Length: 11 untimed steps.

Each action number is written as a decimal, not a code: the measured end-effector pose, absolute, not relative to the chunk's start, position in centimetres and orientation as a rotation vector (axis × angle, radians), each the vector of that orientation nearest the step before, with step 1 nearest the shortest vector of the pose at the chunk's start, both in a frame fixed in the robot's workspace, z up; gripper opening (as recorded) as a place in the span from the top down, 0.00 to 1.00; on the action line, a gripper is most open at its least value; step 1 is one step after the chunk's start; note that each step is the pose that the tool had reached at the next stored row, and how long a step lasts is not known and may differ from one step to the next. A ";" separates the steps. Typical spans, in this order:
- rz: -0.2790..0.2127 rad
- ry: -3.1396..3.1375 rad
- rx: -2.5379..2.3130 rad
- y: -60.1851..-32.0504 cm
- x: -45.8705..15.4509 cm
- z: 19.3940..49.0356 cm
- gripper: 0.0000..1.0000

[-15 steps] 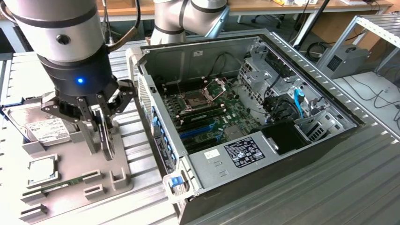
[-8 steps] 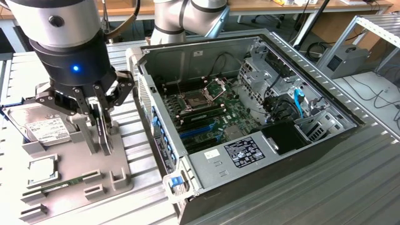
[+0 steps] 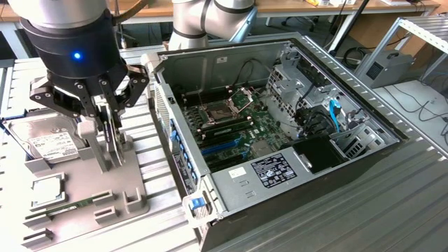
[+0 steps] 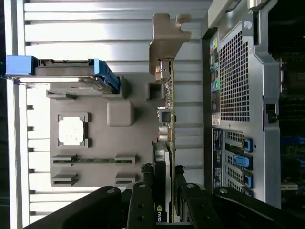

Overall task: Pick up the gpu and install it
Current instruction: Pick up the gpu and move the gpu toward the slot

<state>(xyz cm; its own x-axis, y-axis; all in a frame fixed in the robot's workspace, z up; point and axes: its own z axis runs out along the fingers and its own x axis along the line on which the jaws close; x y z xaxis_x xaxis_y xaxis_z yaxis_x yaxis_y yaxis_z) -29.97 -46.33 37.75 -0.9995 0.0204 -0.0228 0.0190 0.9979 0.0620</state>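
The gripper (image 3: 106, 137) hangs over a gray parts tray (image 3: 84, 184) at the exterior view's left, just beside the open computer case (image 3: 231, 50). Its fingers (image 4: 140, 205) are clamped on the gpu (image 4: 166, 119), which stands on edge between them, one finger against each face. The card's lower edge is clear above the tray. A hard drive (image 3: 49, 144) lies near.

a ribbed metal desk (image 3: 378, 210) carries a grey parts tray (image 3: 91, 178) toward the exterior view's left and, just beside it, an open computer case (image 3: 162, 105) lying on its side.
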 end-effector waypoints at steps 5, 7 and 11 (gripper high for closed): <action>0.096 3.116 0.031 -46.3 -30.0 39.0 0.73; 0.096 3.117 0.031 -46.3 -30.0 39.3 0.73; 0.096 3.116 0.031 -46.3 -30.0 40.2 0.73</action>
